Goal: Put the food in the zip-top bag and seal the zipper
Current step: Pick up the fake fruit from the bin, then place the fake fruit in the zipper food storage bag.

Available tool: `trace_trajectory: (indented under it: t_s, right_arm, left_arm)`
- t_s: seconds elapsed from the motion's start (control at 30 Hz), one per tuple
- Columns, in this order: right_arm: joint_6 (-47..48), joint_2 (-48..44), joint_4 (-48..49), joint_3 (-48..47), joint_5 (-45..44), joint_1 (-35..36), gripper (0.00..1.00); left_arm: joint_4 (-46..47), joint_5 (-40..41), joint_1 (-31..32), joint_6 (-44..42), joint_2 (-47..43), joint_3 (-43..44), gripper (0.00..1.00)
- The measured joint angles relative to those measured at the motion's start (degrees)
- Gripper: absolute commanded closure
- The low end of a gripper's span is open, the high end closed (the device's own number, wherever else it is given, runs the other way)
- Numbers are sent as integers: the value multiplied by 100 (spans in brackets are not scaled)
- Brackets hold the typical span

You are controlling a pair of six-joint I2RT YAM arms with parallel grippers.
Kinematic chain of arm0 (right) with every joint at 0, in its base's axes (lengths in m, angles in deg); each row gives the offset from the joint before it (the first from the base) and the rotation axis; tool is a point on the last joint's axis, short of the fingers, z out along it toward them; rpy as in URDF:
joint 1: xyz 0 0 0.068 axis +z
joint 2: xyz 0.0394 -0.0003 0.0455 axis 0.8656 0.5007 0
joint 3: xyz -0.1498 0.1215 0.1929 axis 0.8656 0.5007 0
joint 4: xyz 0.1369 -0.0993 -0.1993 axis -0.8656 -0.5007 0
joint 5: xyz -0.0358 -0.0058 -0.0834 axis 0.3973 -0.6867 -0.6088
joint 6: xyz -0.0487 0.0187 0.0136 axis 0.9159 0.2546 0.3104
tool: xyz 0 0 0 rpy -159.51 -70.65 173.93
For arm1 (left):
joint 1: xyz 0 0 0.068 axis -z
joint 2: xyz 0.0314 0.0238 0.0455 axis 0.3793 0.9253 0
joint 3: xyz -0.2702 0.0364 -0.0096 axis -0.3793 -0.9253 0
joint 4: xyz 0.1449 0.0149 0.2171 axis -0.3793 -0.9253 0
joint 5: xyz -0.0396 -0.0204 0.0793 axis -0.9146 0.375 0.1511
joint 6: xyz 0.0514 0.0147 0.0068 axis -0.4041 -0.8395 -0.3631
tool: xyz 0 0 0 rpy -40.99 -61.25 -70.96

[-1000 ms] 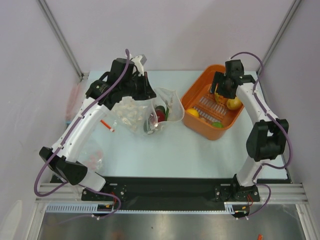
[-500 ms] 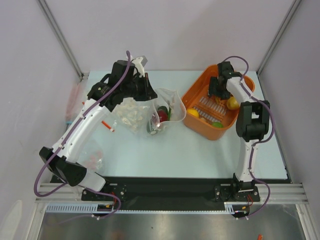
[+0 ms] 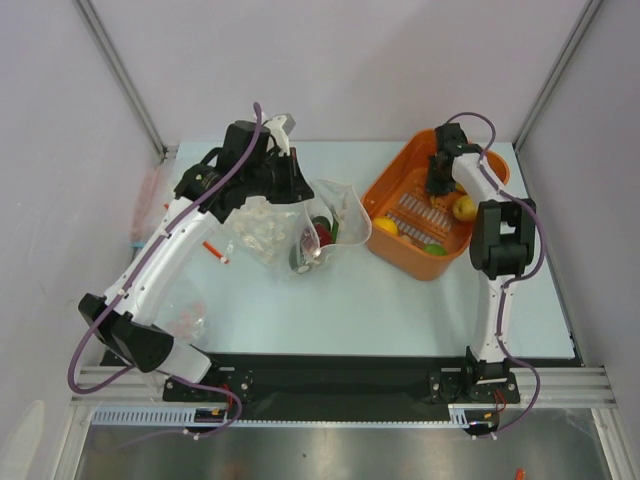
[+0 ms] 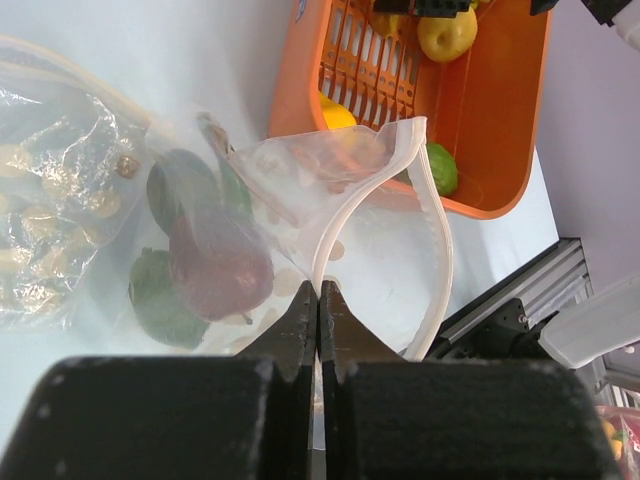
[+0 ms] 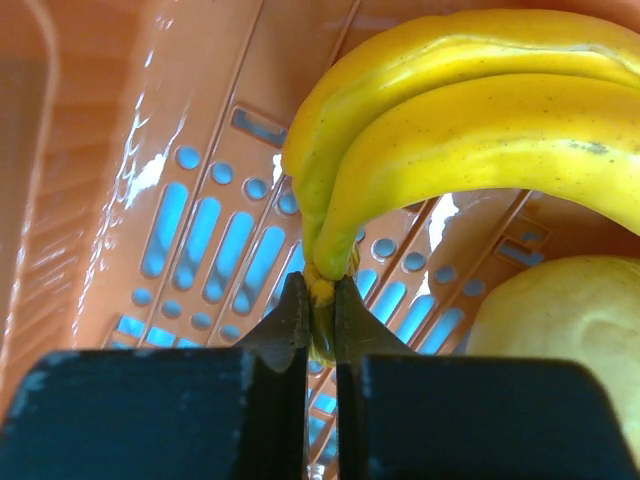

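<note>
The dotted zip-top bag (image 3: 333, 205) lies mid-table with its mouth gaping toward the orange basket. My left gripper (image 4: 320, 292) is shut on the bag's white rim strip (image 4: 330, 225), the zipper. Through the plastic I see a dark red apple (image 4: 220, 262), a green avocado (image 4: 160, 300) and a darker green piece (image 4: 185, 178). My right gripper (image 5: 320, 300) is down in the basket (image 3: 400, 170), shut on the stem of the yellow banana (image 5: 470, 100). A pale yellow fruit (image 5: 565, 330) lies just to its right. In the top view the right gripper (image 3: 440, 182) hides the banana.
In the basket lie a lemon (image 3: 464, 208), a second yellow fruit (image 3: 385, 225) and a lime (image 3: 435, 250). A clear bag with red marks (image 3: 188, 315) lies near the left arm's base. A red strip (image 3: 213, 250) lies left of the dotted bag.
My right gripper has closed on the banana's stem after moving down into the basket. The left gripper still holds the bag rim in the same spot.
</note>
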Motion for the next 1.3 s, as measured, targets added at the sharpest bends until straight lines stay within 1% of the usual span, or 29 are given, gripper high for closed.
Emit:
trace_trajectory:
  t_s: [0.13, 0.2, 0.5, 0.67, 0.8, 1.0, 1.13, 1.3]
  right_arm:
    - [-24, -444, 140, 461, 431, -22, 100]
    - [-37, -817, 186, 743, 796, -22, 100]
    - [57, -3049, 780, 1974, 2361, -11, 100]
    - [0, -3991, 1145, 2404, 3305, -11, 100]
    - [-247, -4468, 1504, 2629, 4076, 42, 100]
    - [-734, -4889, 2087, 2723, 5123, 487, 100]
    - [-1209, -5123, 2590, 2782, 5768, 756, 100]
    - [-1851, -5318, 3239, 2824, 6365, 984, 100]
  left_arm:
    - [-59, -15, 0, -26, 37, 111, 100]
    - [-63, -39, -2, -50, 48, 153, 100]
    - [-63, -66, -4, -96, 83, 190, 100]
    - [-63, -219, -4, -83, 125, 192, 100]
    - [-63, -352, -4, -20, 173, 190, 100]
    - [-66, -479, -4, 146, 184, 192, 100]
    - [-87, -560, -4, 275, 240, 278, 100]
    - [-120, -680, -4, 431, 339, 354, 100]
